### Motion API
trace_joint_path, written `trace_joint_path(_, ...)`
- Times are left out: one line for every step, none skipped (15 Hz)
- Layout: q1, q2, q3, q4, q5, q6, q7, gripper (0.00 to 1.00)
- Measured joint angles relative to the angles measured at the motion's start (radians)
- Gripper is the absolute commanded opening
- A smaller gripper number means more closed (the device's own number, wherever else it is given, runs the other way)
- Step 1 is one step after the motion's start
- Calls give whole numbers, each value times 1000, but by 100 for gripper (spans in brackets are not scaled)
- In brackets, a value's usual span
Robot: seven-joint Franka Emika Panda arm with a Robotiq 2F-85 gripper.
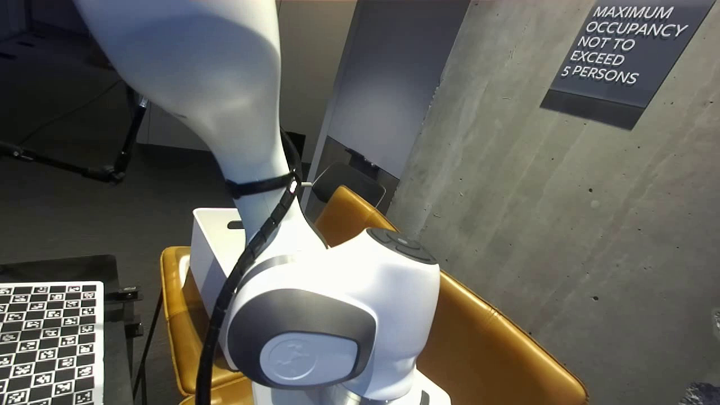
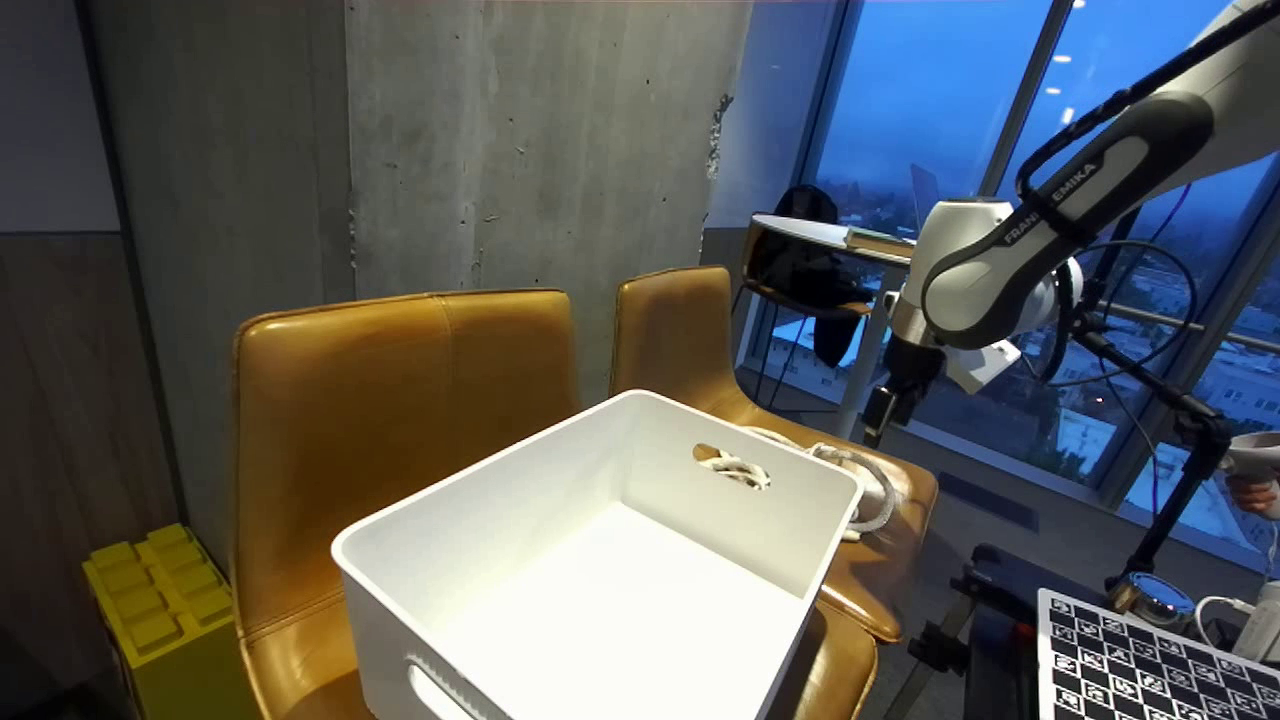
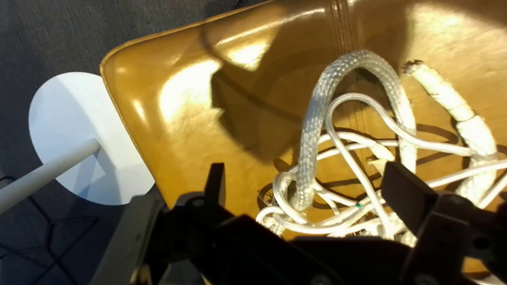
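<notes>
White arm [image 1: 259, 208], grey joint cover [image 1: 304, 312], black cable [image 1: 242, 270], "EMIKA" lettering [image 2: 1076, 182]; black 2-fingered hand [image 3: 305, 182].

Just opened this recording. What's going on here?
A white-and-black jointed robot arm holds its open black two-fingered claw above a loose tangle of white braided cords, which lies on a glossy tan leather chair. Nothing is gripped, and the claw seems to hang apart from the cords. In an exterior view, a white, open-topped rectangular bin sits on a matching chair alongside; the cords lie outside the bin.
</notes>
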Motion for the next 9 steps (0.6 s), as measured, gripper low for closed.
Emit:
trace_joint_path(-2, 28, 0, 18, 0, 0, 6, 100)
trace_joint_path(-6, 53, 0, 33, 0, 0, 11, 100)
trace_joint_path(-9, 77, 0, 48, 0, 0, 13, 100)
trace_joint_path(-13, 97, 0, 62, 0, 0, 14, 100)
trace_joint_path(-16, 116, 1, 76, 0, 0, 15, 100)
trace_joint_path(-18, 132, 2, 90, 0, 0, 15, 100)
trace_joint_path(-18, 144, 5, 101, 0, 0, 15, 100)
trace_joint_path(-18, 151, 10, 110, 0, 0, 15, 100)
trace_joint_path(-18, 154, 17, 115, 0, 0, 15, 75)
